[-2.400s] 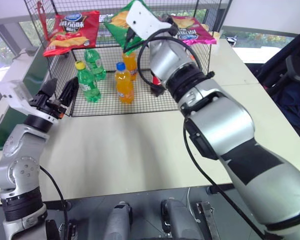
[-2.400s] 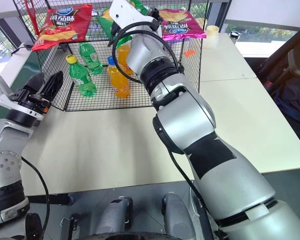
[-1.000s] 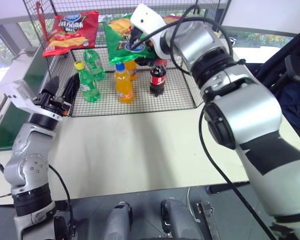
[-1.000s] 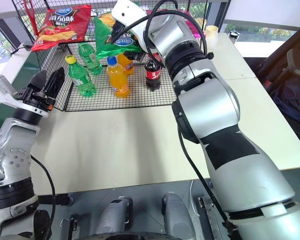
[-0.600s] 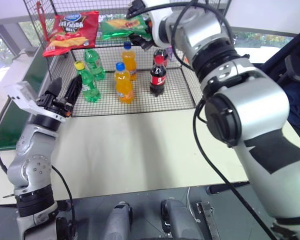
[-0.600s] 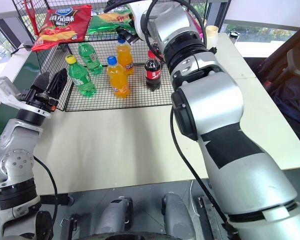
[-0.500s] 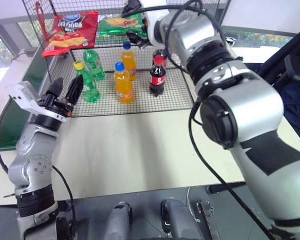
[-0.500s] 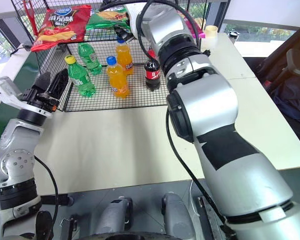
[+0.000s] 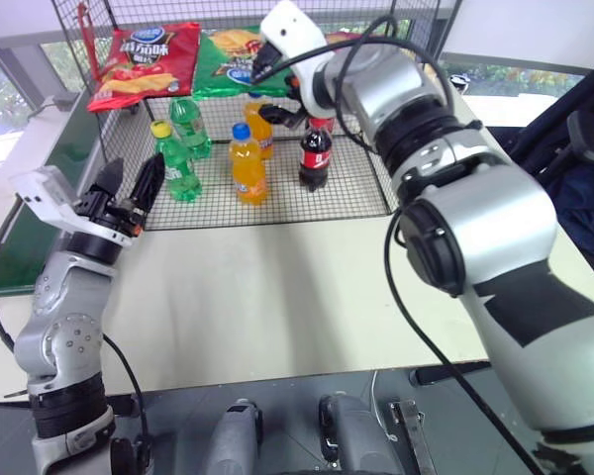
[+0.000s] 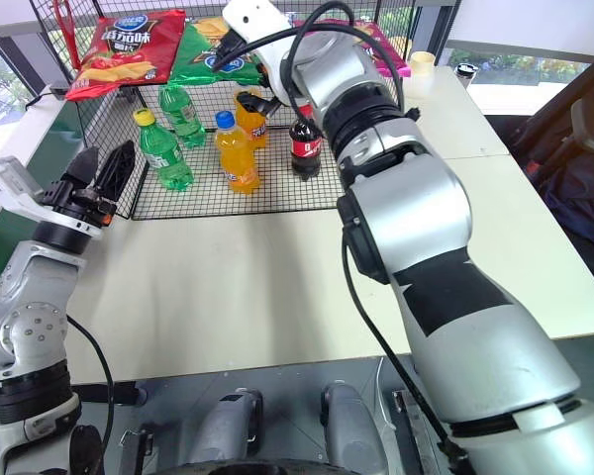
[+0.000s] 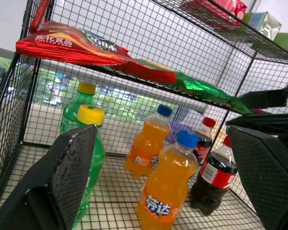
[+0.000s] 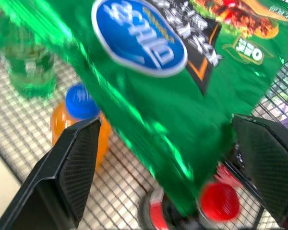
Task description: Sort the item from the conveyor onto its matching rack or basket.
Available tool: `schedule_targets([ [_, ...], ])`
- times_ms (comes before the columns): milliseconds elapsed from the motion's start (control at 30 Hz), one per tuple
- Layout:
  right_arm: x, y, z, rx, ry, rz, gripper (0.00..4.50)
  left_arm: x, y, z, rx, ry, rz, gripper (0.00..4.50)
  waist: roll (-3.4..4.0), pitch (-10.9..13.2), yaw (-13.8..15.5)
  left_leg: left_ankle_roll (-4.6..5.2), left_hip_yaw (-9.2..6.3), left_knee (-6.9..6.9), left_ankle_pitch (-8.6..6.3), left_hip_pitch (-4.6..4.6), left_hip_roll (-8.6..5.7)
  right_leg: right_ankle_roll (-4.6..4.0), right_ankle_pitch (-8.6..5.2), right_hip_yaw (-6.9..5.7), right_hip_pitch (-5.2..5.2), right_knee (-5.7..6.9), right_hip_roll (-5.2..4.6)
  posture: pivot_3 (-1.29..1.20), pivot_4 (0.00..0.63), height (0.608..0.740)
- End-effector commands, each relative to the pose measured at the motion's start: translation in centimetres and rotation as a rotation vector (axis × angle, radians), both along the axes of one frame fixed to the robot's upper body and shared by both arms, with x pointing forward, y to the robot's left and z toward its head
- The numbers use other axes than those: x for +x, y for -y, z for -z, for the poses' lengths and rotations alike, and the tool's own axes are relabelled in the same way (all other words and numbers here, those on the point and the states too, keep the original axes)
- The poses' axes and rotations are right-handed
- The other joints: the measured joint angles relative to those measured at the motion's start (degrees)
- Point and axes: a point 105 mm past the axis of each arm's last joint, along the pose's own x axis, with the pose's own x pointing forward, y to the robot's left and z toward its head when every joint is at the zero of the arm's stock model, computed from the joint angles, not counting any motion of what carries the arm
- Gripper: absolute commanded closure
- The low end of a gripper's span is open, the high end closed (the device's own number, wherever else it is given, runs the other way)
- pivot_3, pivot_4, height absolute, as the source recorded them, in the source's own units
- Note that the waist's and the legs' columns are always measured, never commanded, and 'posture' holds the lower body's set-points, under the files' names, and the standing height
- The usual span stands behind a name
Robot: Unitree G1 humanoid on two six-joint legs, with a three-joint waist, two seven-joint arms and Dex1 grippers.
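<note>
Bottles [image 9: 247,163] of orange, green and cola stand under the black wire-mesh rack's [image 9: 376,188] shelf at upper centre, where the glossy green crisp bag [image 9: 240,61] lies beside a red bag [image 9: 144,61]; right gripper [image 9: 269,91] released, left gripper [image 9: 129,190] open, empty.

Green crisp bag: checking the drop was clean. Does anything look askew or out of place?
Nothing stands out. The green crisp bag lies flat on the rack shelf beside the red bag.

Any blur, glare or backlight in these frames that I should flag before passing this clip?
Right wrist view: the green crisp bag is smeared by blur along its near edge, with glare streaks on the foil. Left wrist view: sharp on the bottles, though bright window light behind the rack washes out the background. Left eye view: evenly lit, with a soft arm shadow on the table.
</note>
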Motion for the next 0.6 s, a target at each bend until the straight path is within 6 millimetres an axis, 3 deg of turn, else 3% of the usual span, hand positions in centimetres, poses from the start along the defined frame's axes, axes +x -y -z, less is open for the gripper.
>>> schedule_targets([
  [33,-1.1,0.5,-4.4,0.030,0.086,-0.053,0.07,-0.3,0.2,-1.5,0.002,0.055,0.019,0.00,0.00,0.0,0.0,0.00,0.00,0.00,0.00,0.00,0.00,0.00,0.00,0.00,0.00,0.00,0.00,0.00,0.150,0.740],
  [133,-1.5,2.3,-4.7,0.039,0.046,-0.102,0.07,-0.3,0.4,-1.4,0.013,0.046,0.030,0.00,0.01,0.0,0.0,0.00,0.01,-0.01,0.00,-0.01,0.00,0.01,0.00,0.00,-0.01,-0.01,0.00,0.00,0.150,0.740],
  [267,-2.6,4.7,-3.6,0.058,0.020,-0.196,0.07,-0.5,0.4,-0.8,0.058,0.004,0.042,0.00,-0.04,0.0,0.1,0.00,0.00,-0.01,0.00,0.01,0.00,0.01,0.01,0.00,0.02,-0.01,0.00,0.00,0.150,0.740],
  [400,-5.5,6.7,-1.2,0.100,0.103,-0.253,0.07,-1.0,-0.2,-0.5,0.106,-0.028,0.044,0.00,0.00,0.0,0.3,0.00,-0.06,0.01,0.00,0.05,-0.02,0.11,0.06,-0.02,0.14,-0.05,-0.02,0.00,0.150,0.740],
  [600,-9.4,8.8,2.0,0.369,0.097,-0.273,0.07,-2.2,-0.5,-0.8,0.155,-0.044,0.067,0.00,0.12,0.1,0.0,0.00,-0.05,0.10,0.00,0.05,0.01,0.11,0.07,0.02,0.05,0.11,0.00,0.00,0.150,0.740],
])
